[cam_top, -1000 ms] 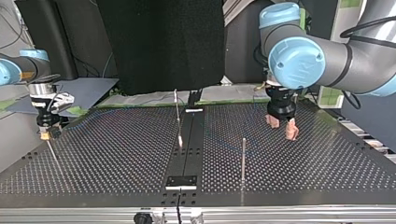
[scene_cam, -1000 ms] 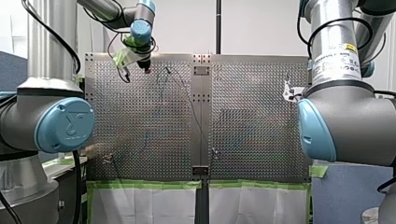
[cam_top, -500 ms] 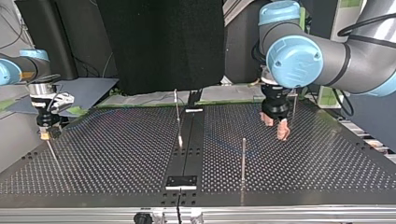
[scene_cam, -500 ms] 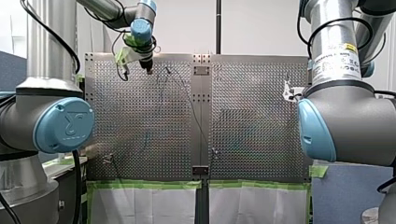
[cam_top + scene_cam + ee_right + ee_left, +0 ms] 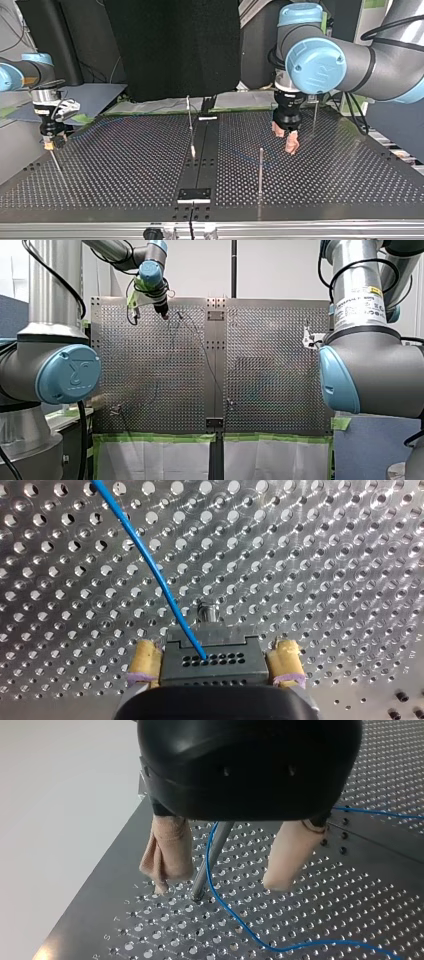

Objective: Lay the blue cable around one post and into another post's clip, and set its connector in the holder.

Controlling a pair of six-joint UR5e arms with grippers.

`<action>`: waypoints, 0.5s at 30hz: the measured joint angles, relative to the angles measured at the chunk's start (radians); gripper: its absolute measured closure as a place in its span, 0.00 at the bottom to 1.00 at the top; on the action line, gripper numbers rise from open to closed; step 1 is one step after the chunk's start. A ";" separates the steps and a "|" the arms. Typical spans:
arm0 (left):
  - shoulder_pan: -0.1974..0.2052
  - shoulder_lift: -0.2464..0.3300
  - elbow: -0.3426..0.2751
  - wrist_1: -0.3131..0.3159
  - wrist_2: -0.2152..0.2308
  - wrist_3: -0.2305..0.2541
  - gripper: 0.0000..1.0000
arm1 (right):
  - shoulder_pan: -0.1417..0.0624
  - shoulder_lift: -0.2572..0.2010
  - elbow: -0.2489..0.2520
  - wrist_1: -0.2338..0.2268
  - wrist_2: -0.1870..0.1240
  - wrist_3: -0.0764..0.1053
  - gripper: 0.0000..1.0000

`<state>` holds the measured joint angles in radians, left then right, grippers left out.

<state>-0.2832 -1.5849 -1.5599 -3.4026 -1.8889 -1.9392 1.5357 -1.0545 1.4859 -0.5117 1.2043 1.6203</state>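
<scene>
Perforated table (image 5: pixel 125 165): my left gripper (image 5: pixel 284 140), open and empty, just slid toward the middle; blue cable (image 5: pixel 235 920) curves round the post (image 5: pixel 210 860), wrap's probably done. My right gripper (image 5: pixel 215 664) clamps the connector (image 5: pixel 220 674).

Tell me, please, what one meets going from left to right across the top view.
My right arm's end effector → slim central metal post → tall bare metal post → my left arm's end effector with beige pads → another thin metal post.
</scene>
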 joint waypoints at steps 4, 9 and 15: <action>0.000 0.000 0.000 0.000 0.000 0.036 0.00 | 0.000 -0.001 0.000 0.001 0.000 -0.001 0.00; 0.000 0.000 0.000 0.000 -0.002 0.081 0.00 | 0.001 -0.001 0.000 -0.001 0.000 0.000 0.00; -0.001 0.000 0.000 0.000 -0.003 0.132 0.00 | 0.001 -0.002 0.000 -0.003 -0.001 0.001 0.00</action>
<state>-0.2839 -1.5846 -1.5598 -3.4031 -1.8919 -1.8072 1.5362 -1.0561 1.4860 -0.5143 1.2038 1.6215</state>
